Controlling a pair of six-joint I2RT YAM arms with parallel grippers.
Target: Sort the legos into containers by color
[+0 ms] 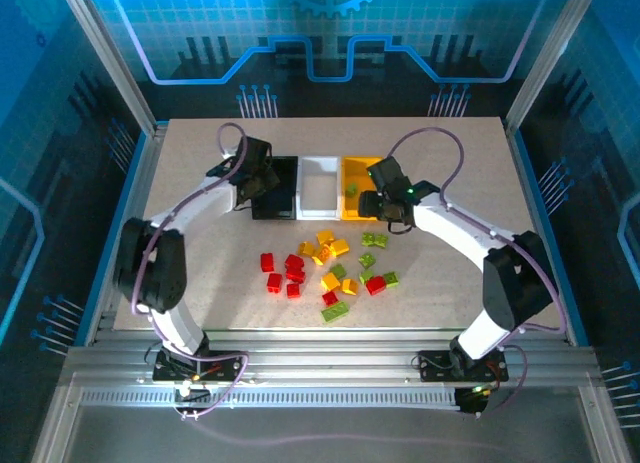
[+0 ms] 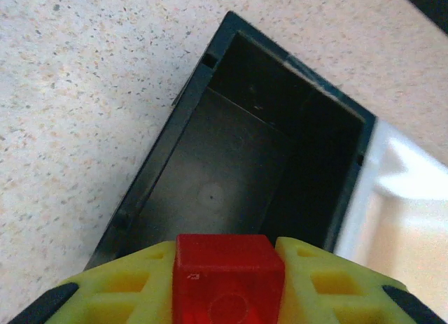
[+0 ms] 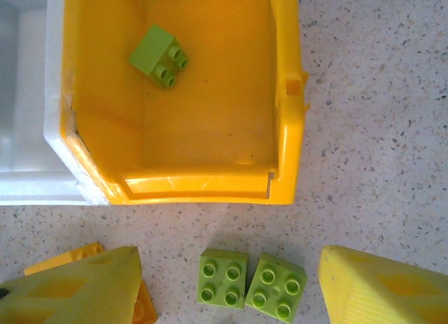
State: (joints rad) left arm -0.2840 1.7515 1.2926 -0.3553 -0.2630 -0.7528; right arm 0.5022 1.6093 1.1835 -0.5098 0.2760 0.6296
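A red lego is pinched between the yellow fingers of my left gripper, which is shut on it just above the near end of the black container. That gripper hangs by the black bin. My right gripper is open, its fingers on either side of two lime green legos on the table, just in front of the yellow-orange container. One green lego lies inside that bin. The white container sits between the other two.
Loose legos lie on the table in front of the bins: red ones on the left, yellow-orange ones in the middle, green ones mixed in nearer the front. An orange brick lies under my right gripper's left finger.
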